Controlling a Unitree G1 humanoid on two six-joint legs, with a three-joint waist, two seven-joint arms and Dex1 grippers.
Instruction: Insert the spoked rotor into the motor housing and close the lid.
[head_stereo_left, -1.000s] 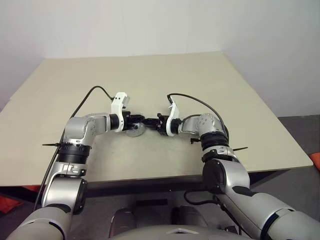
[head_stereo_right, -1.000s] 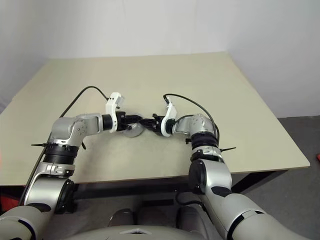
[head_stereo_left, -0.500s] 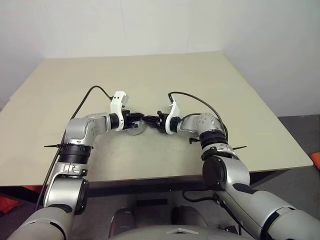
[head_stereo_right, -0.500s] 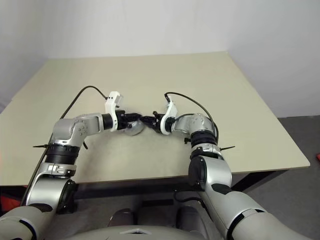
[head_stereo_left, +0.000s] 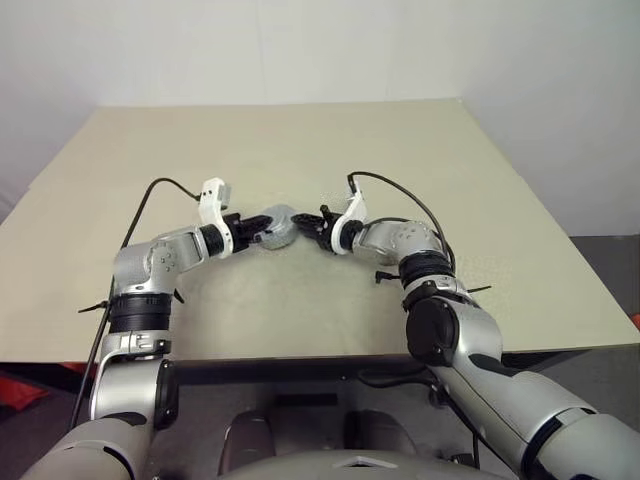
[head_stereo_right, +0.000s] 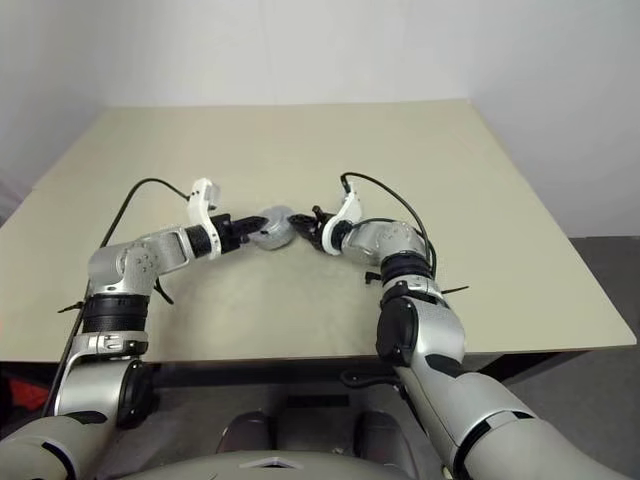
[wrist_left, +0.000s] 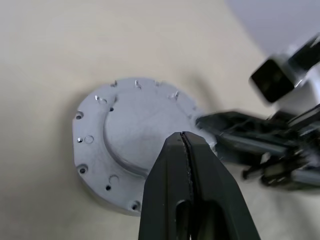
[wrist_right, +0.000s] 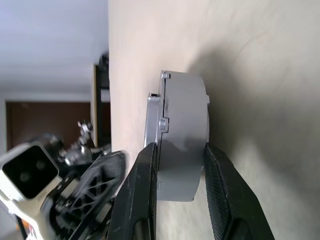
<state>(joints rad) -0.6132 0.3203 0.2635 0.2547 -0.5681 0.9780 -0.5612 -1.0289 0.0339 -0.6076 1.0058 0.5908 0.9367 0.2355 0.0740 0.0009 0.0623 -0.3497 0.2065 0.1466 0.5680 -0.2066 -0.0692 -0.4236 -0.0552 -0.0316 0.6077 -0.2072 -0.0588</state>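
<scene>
The motor housing (head_stereo_left: 279, 228), a round grey metal piece, is tipped up on its edge just over the table (head_stereo_left: 300, 150), between my two grippers. My right gripper (wrist_right: 180, 147) is shut on it across its thickness: one finger lies on the flanged face, the other on the opposite face. The flanged face (wrist_left: 120, 140) has small holes around its rim and a raised middle. My left gripper (wrist_left: 183, 137) is shut, and its tips rest at that face. The spoked rotor is hidden. I cannot pick out the lid from the housing.
The beige table's right edge (head_stereo_left: 560, 240) and front edge (head_stereo_left: 300, 352) lie well away from the grippers. Black cables (head_stereo_left: 400, 195) loop from both wrists over the tabletop. A pale wall stands behind the table.
Both grippers have shifted farther over the table and a little up, carrying the housing, which now stands more on edge. The whole view has also shifted.
</scene>
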